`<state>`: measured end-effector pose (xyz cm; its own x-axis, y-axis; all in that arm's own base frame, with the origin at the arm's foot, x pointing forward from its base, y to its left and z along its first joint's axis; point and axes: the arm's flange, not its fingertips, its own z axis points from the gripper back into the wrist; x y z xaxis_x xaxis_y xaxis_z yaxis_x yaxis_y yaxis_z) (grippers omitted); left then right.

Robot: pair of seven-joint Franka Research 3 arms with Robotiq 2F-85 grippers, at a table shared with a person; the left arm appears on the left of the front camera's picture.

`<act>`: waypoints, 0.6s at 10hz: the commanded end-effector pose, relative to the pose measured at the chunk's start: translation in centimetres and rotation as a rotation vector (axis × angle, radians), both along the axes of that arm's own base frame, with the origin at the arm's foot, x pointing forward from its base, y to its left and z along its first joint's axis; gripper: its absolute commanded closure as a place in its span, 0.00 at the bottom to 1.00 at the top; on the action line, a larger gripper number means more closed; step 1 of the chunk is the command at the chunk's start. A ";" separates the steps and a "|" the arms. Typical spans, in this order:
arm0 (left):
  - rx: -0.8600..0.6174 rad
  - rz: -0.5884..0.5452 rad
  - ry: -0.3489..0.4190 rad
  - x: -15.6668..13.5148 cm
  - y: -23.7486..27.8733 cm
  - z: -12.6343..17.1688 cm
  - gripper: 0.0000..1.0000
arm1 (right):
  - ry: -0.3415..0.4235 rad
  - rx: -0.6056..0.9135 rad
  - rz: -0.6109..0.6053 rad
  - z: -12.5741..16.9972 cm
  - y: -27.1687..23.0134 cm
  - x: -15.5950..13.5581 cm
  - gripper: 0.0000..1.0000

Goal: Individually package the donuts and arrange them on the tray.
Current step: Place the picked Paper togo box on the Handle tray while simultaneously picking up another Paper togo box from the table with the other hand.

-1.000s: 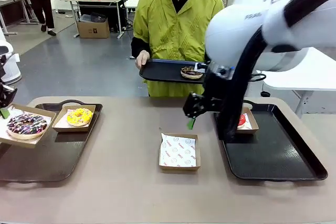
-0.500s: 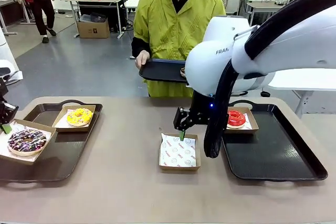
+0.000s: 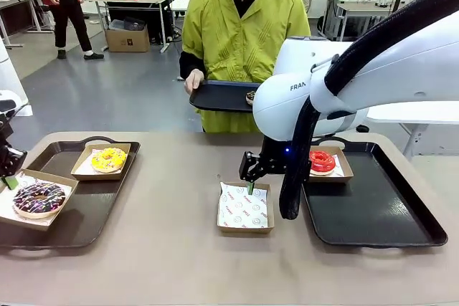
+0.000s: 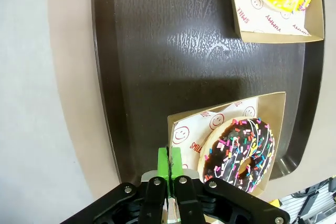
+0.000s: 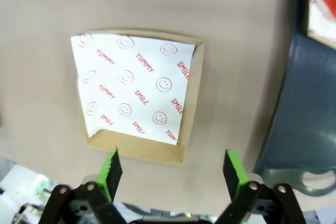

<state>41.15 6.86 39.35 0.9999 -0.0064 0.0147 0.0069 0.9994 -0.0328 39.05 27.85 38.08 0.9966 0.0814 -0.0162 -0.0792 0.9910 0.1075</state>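
As the left hand (image 4: 169, 155), clamped on the sprinkled chocolate donut's (image 4: 226, 140) brown box (image 4: 276, 113), sets it down, the right hand (image 5: 172, 162), fingers apart, reaches the empty paper-lined box (image 5: 190, 98). Filling likely follows.

1. A cardboard box (image 3: 245, 208), lined with white paper printed with red smileys, sits at the middle of the table (image 3: 172, 249).
2. A second cardboard box (image 4: 277, 121) lies at the left end.
3. A person in a yellow-green coat (image 3: 240, 34) stands opposite.
4. A brown carton (image 3: 127, 39) rests on the floor (image 3: 107, 98) behind.

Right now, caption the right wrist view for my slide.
Open right pincer hovers over an empty paper-lined brown cardboard box.
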 end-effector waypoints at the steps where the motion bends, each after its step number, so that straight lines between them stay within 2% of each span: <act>1: 0.005 -0.003 0.001 0.0 0.0 0.0 0.99 | 0.028 -0.015 0.001 -0.3 -0.2 -0.3 0.00; 3: 0.005 -0.003 0.001 0.0 0.0 0.0 0.99 | 0.008 -0.003 0.001 -0.1 0.0 -0.1 0.00; 6: -0.029 0.050 0.000 0.8 -0.2 0.2 0.99 | -0.008 -0.047 -0.105 -2.8 0.1 0.5 0.00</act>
<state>41.29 6.81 39.33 0.9999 0.0078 0.0141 -0.0072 0.9992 -0.0384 39.11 27.45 36.49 0.9991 0.0221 -0.0355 -0.0188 0.9956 0.0913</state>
